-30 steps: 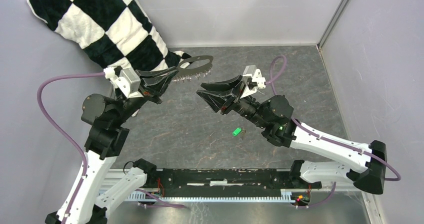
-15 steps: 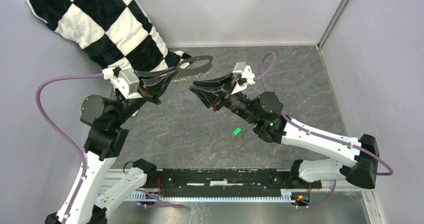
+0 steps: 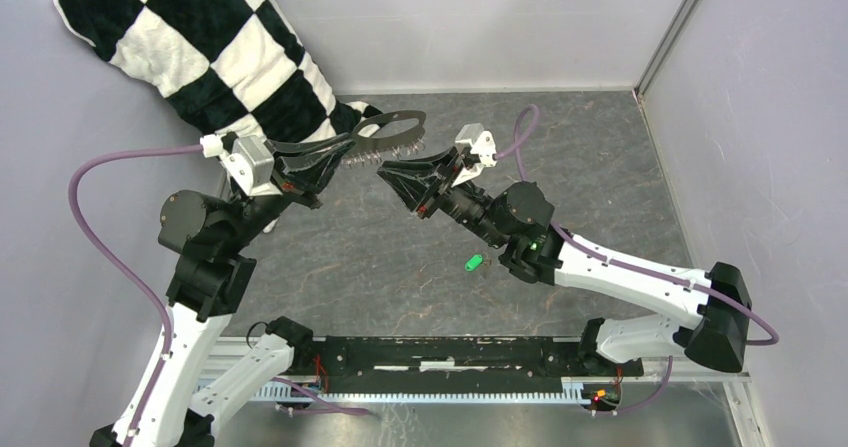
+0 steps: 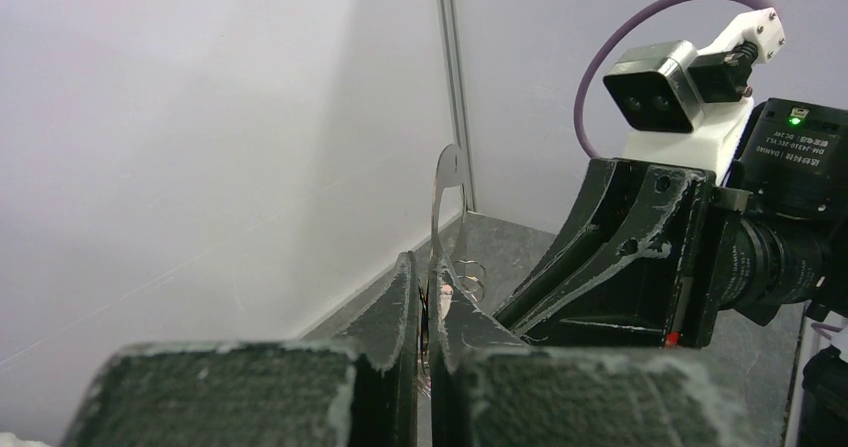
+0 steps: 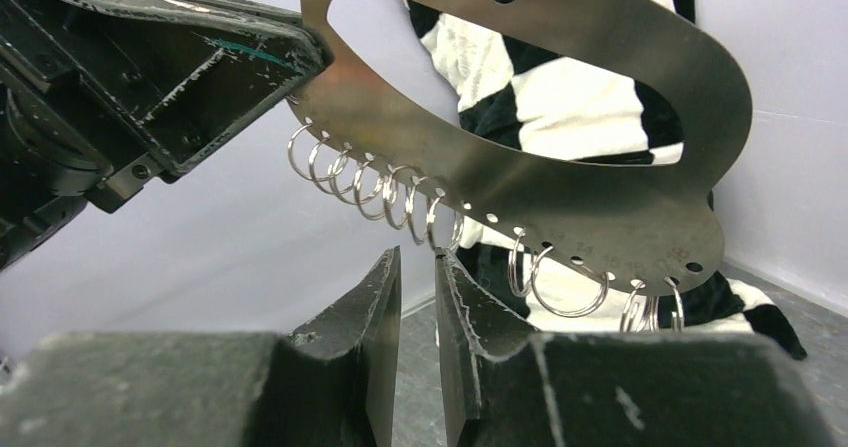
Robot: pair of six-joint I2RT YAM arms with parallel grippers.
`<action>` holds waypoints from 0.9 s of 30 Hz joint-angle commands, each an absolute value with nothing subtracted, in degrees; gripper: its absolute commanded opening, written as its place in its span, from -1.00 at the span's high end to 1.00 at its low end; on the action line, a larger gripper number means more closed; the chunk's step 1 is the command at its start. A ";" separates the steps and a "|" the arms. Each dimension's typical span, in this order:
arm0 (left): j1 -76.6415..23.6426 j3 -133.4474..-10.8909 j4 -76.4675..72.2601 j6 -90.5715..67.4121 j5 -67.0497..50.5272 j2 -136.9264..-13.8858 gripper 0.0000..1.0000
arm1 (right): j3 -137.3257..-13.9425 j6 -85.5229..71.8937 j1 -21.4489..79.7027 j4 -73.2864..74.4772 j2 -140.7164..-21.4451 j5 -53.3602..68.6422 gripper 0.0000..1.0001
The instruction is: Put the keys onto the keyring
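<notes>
The keyring (image 3: 408,118), a wide silvery loop with small rings (image 5: 370,182) strung along its lower edge, hangs in the air at the back left. My left gripper (image 3: 345,148) is shut on its near end, and the left wrist view shows the keyring (image 4: 443,182) edge-on between the closed jaws (image 4: 428,277). My right gripper (image 3: 386,177) sits just below the keyring (image 5: 560,182) and its row of rings. Its jaws (image 5: 418,257) stand a narrow gap apart with nothing between them. One of the keys (image 3: 473,261), with a green head, lies on the table under the right arm.
A black-and-white checkered pillow (image 3: 200,47) leans in the back left corner, behind the keyring. Grey walls close in the back and right side. A black rail (image 3: 450,352) runs along the near edge between the arm bases.
My right gripper has moved left toward the keyring and its jaws have narrowed. The left gripper and the green key have stayed in place.
</notes>
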State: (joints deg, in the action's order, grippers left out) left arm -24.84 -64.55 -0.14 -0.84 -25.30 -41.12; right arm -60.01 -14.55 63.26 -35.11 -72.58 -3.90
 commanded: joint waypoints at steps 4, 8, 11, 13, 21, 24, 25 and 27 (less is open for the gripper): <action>-24.79 -66.93 -2.81 -4.38 -23.74 -40.96 0.95 | -63.01 -11.41 63.51 -37.13 -73.58 -6.48 0.56; -24.79 -67.06 -2.73 -4.72 -23.62 -40.96 0.96 | -63.03 -10.17 64.19 -37.80 -73.84 -8.46 0.58; -24.83 -66.98 -2.68 -4.83 -23.43 -40.87 0.95 | -62.51 -9.78 64.62 -39.14 -73.57 -9.66 0.58; -24.84 -66.97 -2.64 -4.92 -23.27 -40.89 0.96 | -62.18 -9.59 65.01 -40.35 -73.54 -10.44 0.56; -24.81 -66.97 -2.49 -4.86 -22.72 -40.87 0.95 | -62.87 -7.09 67.03 -41.71 -74.58 -12.11 0.38; -24.82 -66.97 -2.37 -4.84 -22.70 -40.78 0.95 | -62.85 -6.53 67.37 -41.66 -74.64 -13.82 0.39; -24.79 -66.97 -2.33 -4.88 -22.69 -40.73 0.95 | -62.88 -6.50 67.57 -41.94 -74.63 -14.65 0.43; -24.79 -66.89 -2.31 -5.06 -22.63 -40.63 0.96 | -62.84 -6.45 67.72 -42.61 -74.85 -16.28 0.52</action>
